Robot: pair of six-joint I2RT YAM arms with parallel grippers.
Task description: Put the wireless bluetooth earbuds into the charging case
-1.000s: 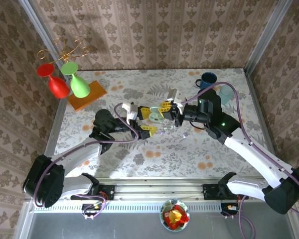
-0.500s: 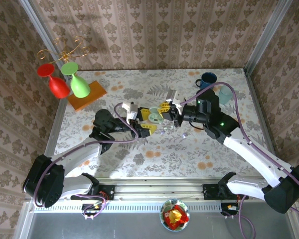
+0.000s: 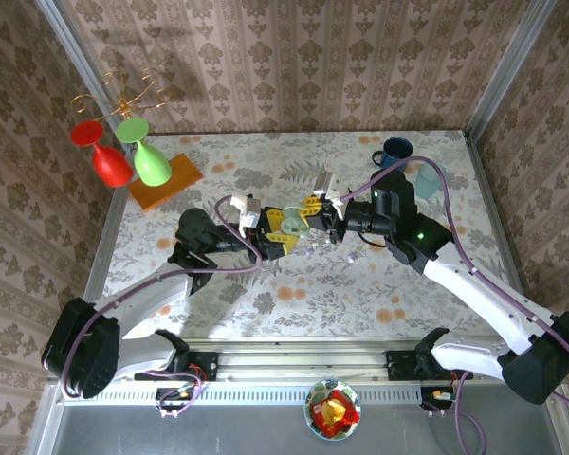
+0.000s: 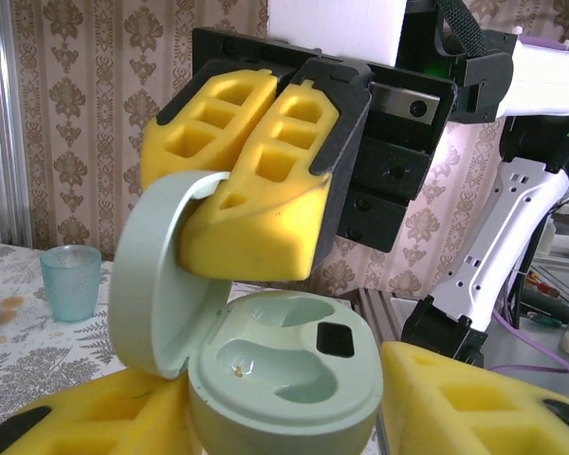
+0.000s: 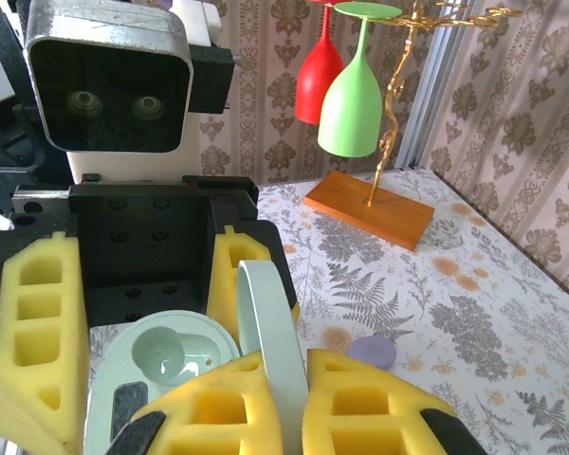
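The mint-green charging case (image 4: 284,370) is held open, off the table, by my right gripper. My left gripper (image 4: 284,412) is closing on its base with yellow foam fingers (image 4: 474,408). Both wells of the case look empty. My right gripper (image 5: 299,403) is shut on the raised lid (image 5: 270,322), pinching its edge. From above the left gripper (image 3: 280,234) and right gripper (image 3: 315,212) meet at the case (image 3: 297,225). A small lilac rounded piece (image 5: 372,353), perhaps an earbud, lies on the table. Tiny glossy bits (image 3: 310,249) lie just below the grippers.
A red glass (image 3: 111,163) and a green glass (image 3: 150,161) hang from a gold stand on an orange base (image 3: 168,182) at the back left. A blue mug (image 3: 394,152) and a pale teal cup (image 3: 429,178) stand at the back right.
The two grippers have drawn slightly closer together over the middle of the table. The case stays held by my right gripper.
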